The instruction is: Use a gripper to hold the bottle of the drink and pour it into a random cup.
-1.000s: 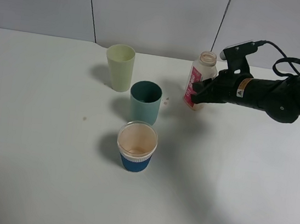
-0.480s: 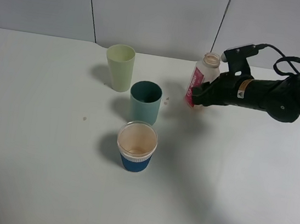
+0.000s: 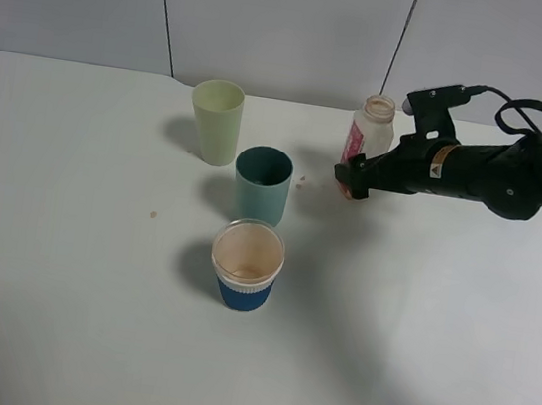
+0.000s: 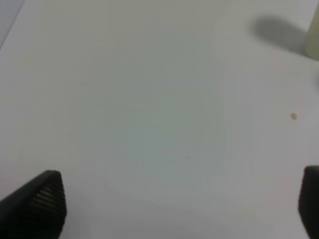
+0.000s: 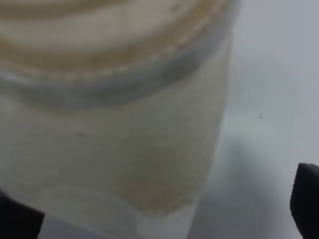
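Upright, capless clear bottle of the drink (image 3: 371, 128), pink-red label.

White table (image 3: 56, 314), three cups (image 3: 261, 185), bottle (image 3: 368, 135), scattered crumbs (image 3: 152, 214)

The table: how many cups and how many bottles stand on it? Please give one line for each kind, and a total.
Cups: 3 (pale yellow-green cup, dark teal cup, blue-sleeved clear cup)
Bottles: 1 (clear bottle with pink label)
Total: 4
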Available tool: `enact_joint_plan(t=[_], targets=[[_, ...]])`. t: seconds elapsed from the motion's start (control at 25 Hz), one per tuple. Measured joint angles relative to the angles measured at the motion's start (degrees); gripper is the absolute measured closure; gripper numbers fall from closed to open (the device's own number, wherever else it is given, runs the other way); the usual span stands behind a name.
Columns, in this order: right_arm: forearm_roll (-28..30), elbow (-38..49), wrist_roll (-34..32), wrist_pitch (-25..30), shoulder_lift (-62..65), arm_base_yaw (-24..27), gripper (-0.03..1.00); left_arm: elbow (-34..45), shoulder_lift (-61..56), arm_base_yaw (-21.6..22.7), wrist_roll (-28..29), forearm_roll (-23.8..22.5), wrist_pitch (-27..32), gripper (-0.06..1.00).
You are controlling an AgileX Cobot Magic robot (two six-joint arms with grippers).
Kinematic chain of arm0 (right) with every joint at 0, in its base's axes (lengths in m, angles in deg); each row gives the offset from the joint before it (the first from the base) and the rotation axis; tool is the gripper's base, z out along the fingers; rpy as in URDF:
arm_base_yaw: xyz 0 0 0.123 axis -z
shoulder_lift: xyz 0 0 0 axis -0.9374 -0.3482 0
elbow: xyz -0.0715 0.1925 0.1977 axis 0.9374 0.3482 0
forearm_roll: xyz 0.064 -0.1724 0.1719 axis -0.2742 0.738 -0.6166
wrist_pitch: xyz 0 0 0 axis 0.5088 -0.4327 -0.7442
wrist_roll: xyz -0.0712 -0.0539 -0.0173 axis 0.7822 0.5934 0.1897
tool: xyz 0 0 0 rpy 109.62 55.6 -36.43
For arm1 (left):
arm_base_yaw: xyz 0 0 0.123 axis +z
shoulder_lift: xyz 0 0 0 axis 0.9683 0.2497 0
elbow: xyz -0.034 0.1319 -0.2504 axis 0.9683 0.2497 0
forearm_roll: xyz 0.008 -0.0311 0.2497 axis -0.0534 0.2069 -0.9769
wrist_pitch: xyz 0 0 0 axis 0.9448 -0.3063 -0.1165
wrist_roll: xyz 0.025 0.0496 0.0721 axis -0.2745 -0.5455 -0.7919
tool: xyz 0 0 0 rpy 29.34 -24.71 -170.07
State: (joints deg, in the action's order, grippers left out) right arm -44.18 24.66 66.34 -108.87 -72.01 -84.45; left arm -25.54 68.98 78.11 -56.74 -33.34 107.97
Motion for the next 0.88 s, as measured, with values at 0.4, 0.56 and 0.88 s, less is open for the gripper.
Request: enact_joint_plan(t=[0.4,0.56,0.88], targets=[[0.0,0.05,1.23,13.74,18.17,-0.11,-0.02,0.0,0.0,0.0,0.0,0.31,0.0,0.01],[-1.59,0.06,5.47,16.2,26.77,-0.11,-0.02,0.0,0.0,0.0,0.0,0.31,0.0,0.01],[-7.03,0.06,8.58,23.38,42.85,-0.11,-0.02,0.0,0.0,0.0,0.0,0.31,0.0,0.01]])
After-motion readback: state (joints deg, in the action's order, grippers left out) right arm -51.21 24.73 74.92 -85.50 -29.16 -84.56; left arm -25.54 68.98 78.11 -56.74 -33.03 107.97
